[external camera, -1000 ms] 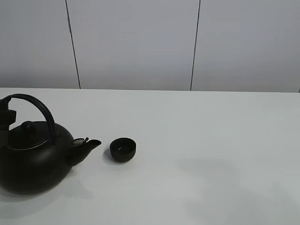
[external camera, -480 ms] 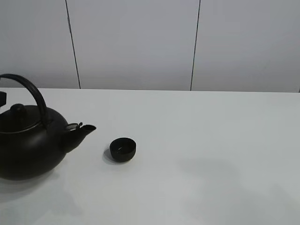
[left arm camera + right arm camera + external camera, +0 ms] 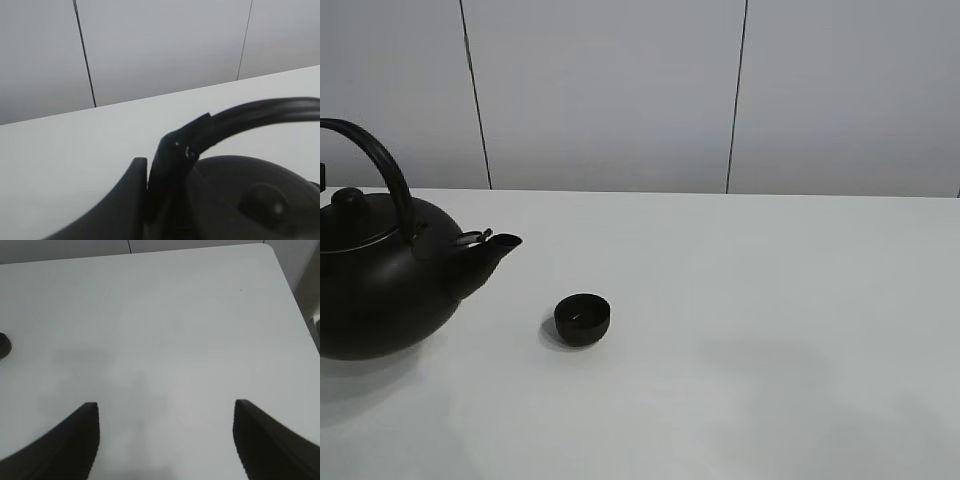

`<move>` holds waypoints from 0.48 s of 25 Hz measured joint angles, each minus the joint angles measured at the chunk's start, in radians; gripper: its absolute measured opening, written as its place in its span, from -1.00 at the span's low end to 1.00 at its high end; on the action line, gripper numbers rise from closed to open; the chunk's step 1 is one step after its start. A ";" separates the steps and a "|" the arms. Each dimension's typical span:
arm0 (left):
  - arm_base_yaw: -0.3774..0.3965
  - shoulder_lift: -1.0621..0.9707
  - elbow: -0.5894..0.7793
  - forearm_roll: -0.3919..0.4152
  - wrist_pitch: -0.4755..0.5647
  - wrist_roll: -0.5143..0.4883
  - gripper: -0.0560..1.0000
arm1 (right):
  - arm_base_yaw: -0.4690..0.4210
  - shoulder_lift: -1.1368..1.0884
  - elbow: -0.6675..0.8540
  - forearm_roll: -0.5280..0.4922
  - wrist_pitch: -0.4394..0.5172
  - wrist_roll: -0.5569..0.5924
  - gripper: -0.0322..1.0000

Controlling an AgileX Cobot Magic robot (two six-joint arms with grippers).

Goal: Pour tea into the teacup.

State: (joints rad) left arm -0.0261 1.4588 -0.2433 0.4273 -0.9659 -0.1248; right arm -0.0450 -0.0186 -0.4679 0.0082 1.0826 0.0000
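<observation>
Teacup (image 3: pixel 582 318) hasn't budged. It sits on the table (image 3: pixel 770 300) left of centre, and I can't see any tea going in. Over on the left, the kettle (image 3: pixel 380 285) has risen and pulled back in the last second. Its spout was close to the cup but is now higher and well apart, so I'd guess the pour is still to come. The left gripper (image 3: pixel 150 195) is pinched tight on the kettle's handle (image 3: pixel 260 112). On the right, the right gripper (image 3: pixel 166 412) is spread with nothing in it.

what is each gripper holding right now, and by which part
The left gripper holds the kettle by its arched handle, fingers closed on it. The right gripper is open and holds nothing.
</observation>
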 joint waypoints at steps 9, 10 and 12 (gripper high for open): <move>0.000 -0.008 0.000 0.052 0.002 -0.049 -0.66 | 0.000 0.000 0.000 0.000 0.000 0.000 0.06; 0.000 -0.008 0.000 0.057 0.005 -0.056 -0.66 | 0.000 0.000 0.000 0.000 0.000 0.000 0.06; 0.000 -0.008 -0.001 0.067 0.009 -0.068 -0.66 | 0.000 0.000 0.000 0.000 0.000 0.000 0.06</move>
State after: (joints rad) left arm -0.0261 1.4509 -0.2442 0.4941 -0.9564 -0.1930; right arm -0.0450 -0.0186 -0.4679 0.0082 1.0826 0.0000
